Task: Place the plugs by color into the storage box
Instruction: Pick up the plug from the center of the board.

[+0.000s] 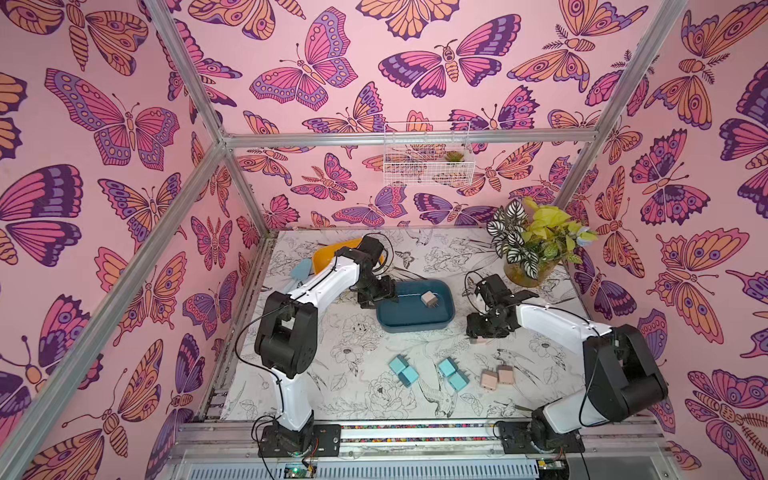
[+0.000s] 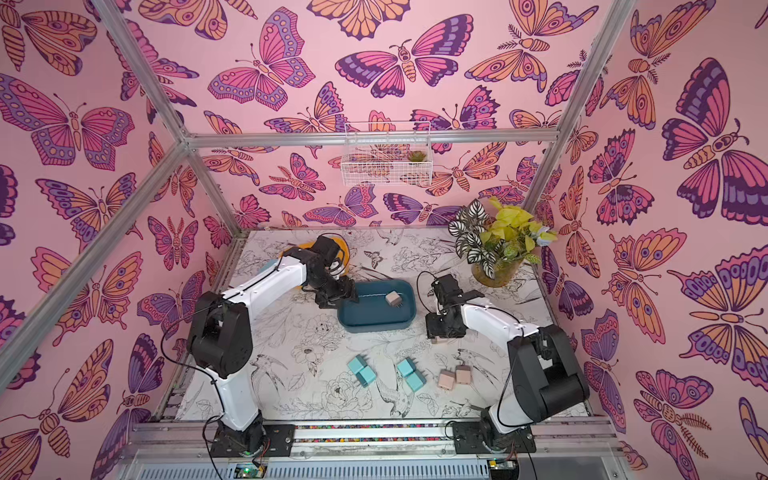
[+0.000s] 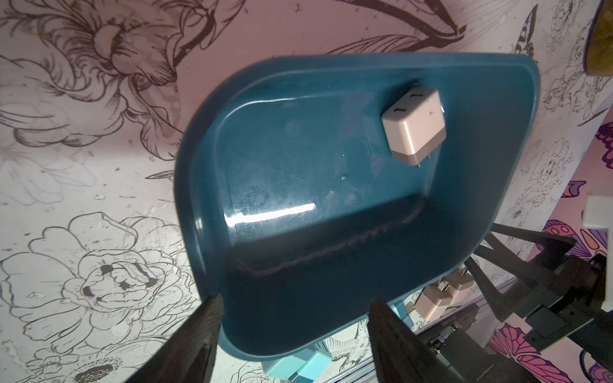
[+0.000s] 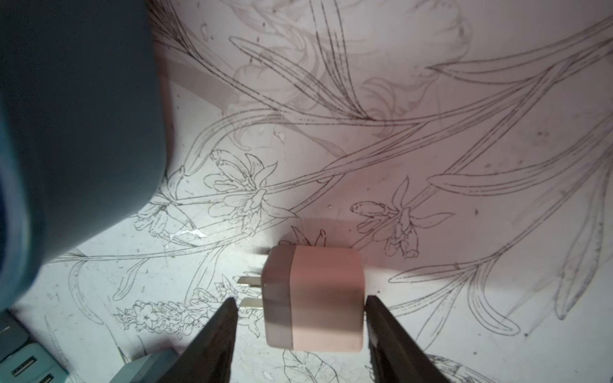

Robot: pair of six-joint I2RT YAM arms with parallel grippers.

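The storage box (image 1: 415, 322) is a dark teal tub mid-table, with one pink plug (image 1: 428, 298) inside it, also seen in the left wrist view (image 3: 414, 126). My left gripper (image 3: 295, 308) is open at the box's left end, its fingers straddling a corner of the rim (image 3: 205, 252) and holding nothing. My right gripper (image 4: 300, 303) is down on the table right of the box, closing on another pink plug (image 4: 315, 298). One finger is against the plug's back and the other at its prong tips. Two pairs of teal plugs (image 1: 402, 370) (image 1: 453, 374) and two pink plugs (image 1: 497, 376) lie near the front.
An orange tray (image 1: 326, 255) and a pale-blue scoop (image 1: 300, 270) lie at the back left, behind my left arm. A potted plant (image 1: 530, 253) stands at the back right. A white wire basket (image 1: 428, 153) hangs on the back wall. A metal rail (image 1: 415, 432) runs along the table's front.
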